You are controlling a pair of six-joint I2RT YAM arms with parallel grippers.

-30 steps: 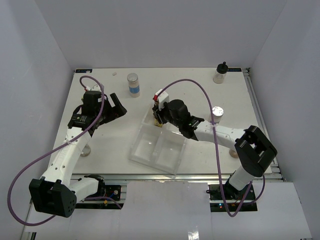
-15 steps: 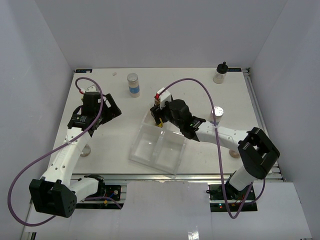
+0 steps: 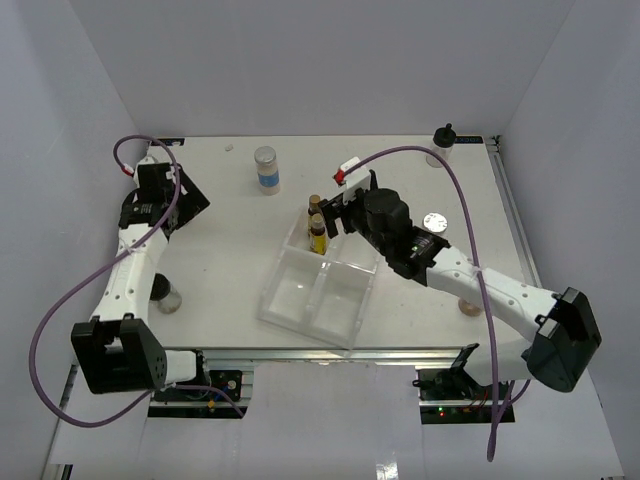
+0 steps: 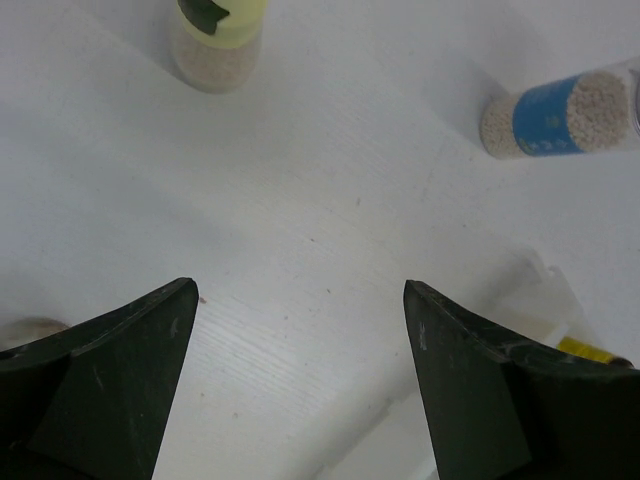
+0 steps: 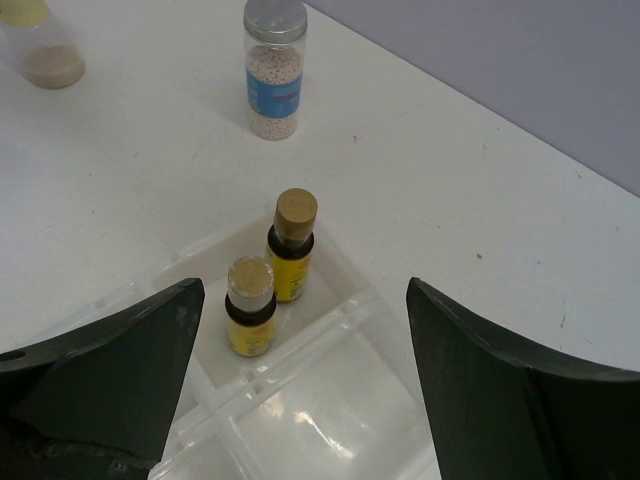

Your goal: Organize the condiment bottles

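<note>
Two slim amber bottles with yellow labels [image 3: 317, 228] stand upright in the far left compartment of the clear divided tray [image 3: 335, 300]. They also show in the right wrist view [image 5: 270, 270]. My right gripper [image 3: 338, 215] hangs open and empty just above and to the right of them [image 5: 305, 285]. A clear blue-labelled jar [image 3: 266, 168] stands on the table beyond the tray [image 5: 274, 72]. My left gripper [image 3: 185, 200] is open and empty over bare table [image 4: 300, 290]. In the left wrist view, a yellow-capped beige bottle [image 4: 215, 40] and the blue-labelled jar [image 4: 555, 112] lie ahead of it.
A black-capped jar [image 3: 443, 139] stands at the back right corner. A silver lid [image 3: 434, 220] lies beside the right arm. A beige bottle [image 3: 466, 306] sits under the right arm, another bottle [image 3: 166, 296] by the left arm. White walls enclose the table.
</note>
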